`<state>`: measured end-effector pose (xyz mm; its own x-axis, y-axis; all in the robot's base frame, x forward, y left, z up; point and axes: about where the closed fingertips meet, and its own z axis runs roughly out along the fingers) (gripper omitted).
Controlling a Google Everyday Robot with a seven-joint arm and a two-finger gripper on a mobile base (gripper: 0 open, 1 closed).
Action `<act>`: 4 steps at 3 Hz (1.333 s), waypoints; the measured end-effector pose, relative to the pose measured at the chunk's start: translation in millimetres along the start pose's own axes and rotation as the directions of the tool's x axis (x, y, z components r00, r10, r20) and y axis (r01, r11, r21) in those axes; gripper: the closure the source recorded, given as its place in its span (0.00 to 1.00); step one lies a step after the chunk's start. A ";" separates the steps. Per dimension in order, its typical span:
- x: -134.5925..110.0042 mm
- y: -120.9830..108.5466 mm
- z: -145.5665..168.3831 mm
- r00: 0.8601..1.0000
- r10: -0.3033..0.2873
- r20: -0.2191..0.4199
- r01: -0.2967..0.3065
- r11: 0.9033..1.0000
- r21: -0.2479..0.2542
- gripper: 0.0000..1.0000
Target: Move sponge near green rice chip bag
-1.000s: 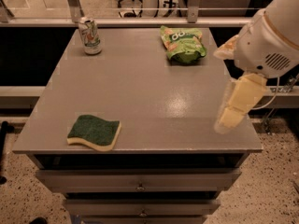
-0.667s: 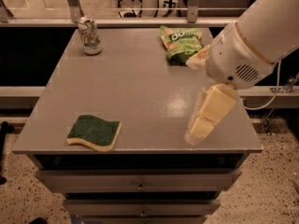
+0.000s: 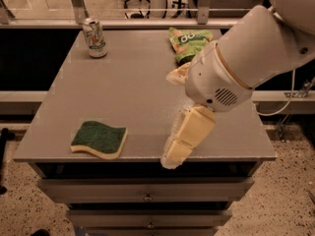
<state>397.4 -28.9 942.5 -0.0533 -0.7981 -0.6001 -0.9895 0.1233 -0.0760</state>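
While the sponge lies flat near the lower-left corner of the table, well apart from the bag at the upper middle of the frame, you have the whole job ahead of you: nothing is held yet. Your tool hangs over the table's front edge at the lower centre of the frame, to the right of the sponge and not touching it. I judge it sits there so you can come at the sponge from the side. It stands wide open, though the bulky white arm covers much of it.

The sponge has a dark green, rough scouring top over a pale yellow foam base with wavy edges. It should give under pressure, so clamp it across the short side. The bag is bright green, glossy and crinkled, lying flat with its lower right part hidden behind the arm; it looks light and may slide if bumped. A white-and-green can stands upright at the upper left, away from the likely route. The table is smooth and grey, so the sponge could skid if pushed.
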 end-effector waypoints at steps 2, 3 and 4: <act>-31.1 4.5 66.3 0.996 0.027 0.087 -0.026 1.000 -0.005 0.00; -48.2 -4.1 127.4 0.990 0.051 0.129 -0.055 0.998 0.021 0.00; -49.6 -10.6 153.1 0.987 0.071 0.146 -0.077 0.996 0.034 0.03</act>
<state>431.2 99.7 851.2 -0.1035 -0.6925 -0.7140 -0.9772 0.2045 -0.0566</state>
